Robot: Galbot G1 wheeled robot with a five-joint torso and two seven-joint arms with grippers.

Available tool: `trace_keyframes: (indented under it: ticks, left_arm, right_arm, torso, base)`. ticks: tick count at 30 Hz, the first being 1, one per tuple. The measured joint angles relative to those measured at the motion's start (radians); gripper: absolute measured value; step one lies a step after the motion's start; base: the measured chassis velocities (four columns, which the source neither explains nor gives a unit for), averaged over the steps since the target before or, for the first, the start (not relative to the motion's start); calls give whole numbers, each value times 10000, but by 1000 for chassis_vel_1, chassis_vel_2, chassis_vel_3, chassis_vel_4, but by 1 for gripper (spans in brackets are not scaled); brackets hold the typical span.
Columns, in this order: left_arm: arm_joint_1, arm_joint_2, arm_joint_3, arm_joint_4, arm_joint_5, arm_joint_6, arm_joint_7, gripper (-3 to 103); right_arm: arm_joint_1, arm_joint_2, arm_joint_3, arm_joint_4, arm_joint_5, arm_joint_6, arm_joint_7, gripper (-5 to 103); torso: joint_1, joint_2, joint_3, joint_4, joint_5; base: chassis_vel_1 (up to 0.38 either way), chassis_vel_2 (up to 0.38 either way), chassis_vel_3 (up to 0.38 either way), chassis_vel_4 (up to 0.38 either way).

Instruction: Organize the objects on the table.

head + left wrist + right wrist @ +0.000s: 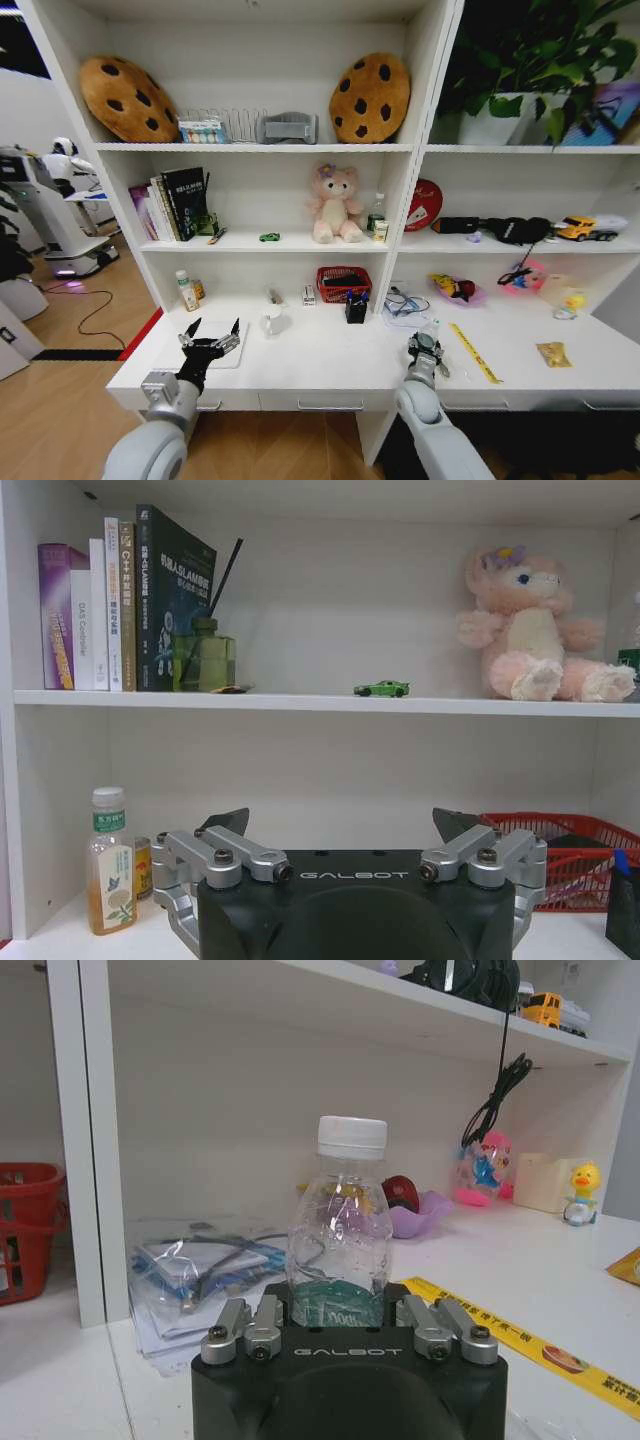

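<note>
1. Two arms reach over the long white table [330, 365], which joins tall white shelving; a wooden floor and other white robots lie off to the robot's left.
2. On the table stand a red basket [343, 283], a white mug [272, 320], a small bottle [187, 291] and a yellow ruler [474, 352].
3. On the shelf above, the tiny green toy car [269, 237] sits apart between a row of books [172, 205] and a pink teddy bear [335, 203] — two cookie-shaped cushions lie one shelf higher.
4. The left gripper [209, 338] hovers over the table's left end, jaws spread wide and holding nothing.
5. The right gripper [426, 352] sits near the table's middle, its fingers [249, 1322] closing around a clear plastic bottle [343, 1240] with a white cap — upright between them.
</note>
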Motion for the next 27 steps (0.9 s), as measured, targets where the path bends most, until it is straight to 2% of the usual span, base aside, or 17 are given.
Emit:
trace_keyframes:
  ticks: [1, 3, 5, 6, 8, 11, 12, 14, 15, 16, 17, 20, 21, 23, 25, 27]
  left_arm:
    - [0, 0, 0, 0, 0, 0, 0, 100]
    - [0, 0, 0, 0, 0, 0, 0, 100]
    - [0, 0, 0, 0, 0, 0, 0, 100]
    - [0, 0, 0, 0, 0, 0, 0, 100]
    - [0, 0, 0, 0, 0, 0, -1, 100]
    - [0, 0, 0, 0, 0, 0, 0, 100]
    - [0, 0, -1, 0, 0, 0, -2, 100]
    - [0, 0, -1, 0, 0, 0, -2, 100]
    - [0, 0, -1, 0, 0, 0, -2, 100]
    - [-1, 0, -1, 0, 0, 0, -1, 100]
    - [-1, 0, -1, 0, 0, 0, -1, 100]
    - [0, 0, 0, 0, 0, 0, 1, 100]
    - [0, 0, 0, 0, 0, 0, 1, 100]
    - [0, 0, 0, 0, 0, 0, 0, 100]
    - [0, 0, 0, 0, 0, 0, 1, 100]
    - [0, 0, 0, 1, 0, 0, 1, 100]
  right_arm:
    - [0, -45, -6, 132, -28, 0, 0, 41]
    - [-12, -86, -7, 273, -100, 0, 0, 37]
    - [-92, -151, -9, 570, -256, 0, 0, 37]
    - [-196, -205, -9, 842, -363, 0, -4, 30]
    - [-833, -444, -33, 1998, -522, -86, -59, 27]
    - [-1300, -596, -49, 2634, -250, -274, -164, 27]
    - [-1766, -802, -49, 3237, 188, -508, -463, 25]
    - [-2904, -1497, 255, 4717, 1315, -1210, -2289, 25]
    - [-2904, -1497, 255, 4717, 1315, -1210, -2289, 25]
    - [-3307, -1903, 501, 5247, 1531, -1447, -3480, 25]
    - [-3307, -1903, 501, 5247, 1531, -1447, -3480, 25]
    - [-3619, -2538, 1197, 5632, 1485, -1603, -5646, 25]
    - [-3619, -2538, 1197, 5632, 1485, -1603, -5646, 25]
    - [-3619, -2679, 1481, 5753, 1464, -1762, -6152, 25]
    - [-3665, -2783, 1897, 6029, 1468, -2232, -6595, 25]
    - [-3724, -2802, 2054, 6235, 1506, -2462, -6684, 25]
  torso:
    - [0, 0, 1, 0, -1]
    - [0, 0, 0, 0, 0]
    - [1, 0, 0, 2, 0]
    - [0, 0, 0, 1, 0]
    - [1, 0, 0, 3, -3]
    - [0, 0, -1, 0, 0]
    - [0, 0, -1, -1, 2]
    - [-1, 1, -2, -3, -3]
    - [-1, 1, -2, -3, -3]
    - [-2, 1, -2, -5, -1]
    - [-2, 1, -2, -5, -1]
    - [-1, 1, -2, 2, 0]
    - [-1, 1, -2, 2, 0]
    - [-1, 0, -2, 1, 2]
    - [0, 0, 0, 2, 1]
    - [0, 1, 0, 1, 1]
  base:
    - [0, 0, 0, 0]
    - [0, 0, 0, 0]
    - [0, 0, 0, 0]
    - [0, 0, 0, 0]
    - [0, 0, 0, 0]
    - [0, 0, 0, 0]
    - [0, 0, 0, 0]
    - [0, 0, 0, 0]
    - [0, 0, 0, 0]
    - [0, 0, 0, 0]
    - [0, 0, 0, 0]
    - [0, 0, 0, 0]
    - [0, 0, 0, 0]
    - [0, 0, 0, 0]
    - [0, 0, 0, 0]
    - [0, 0, 0, 0]
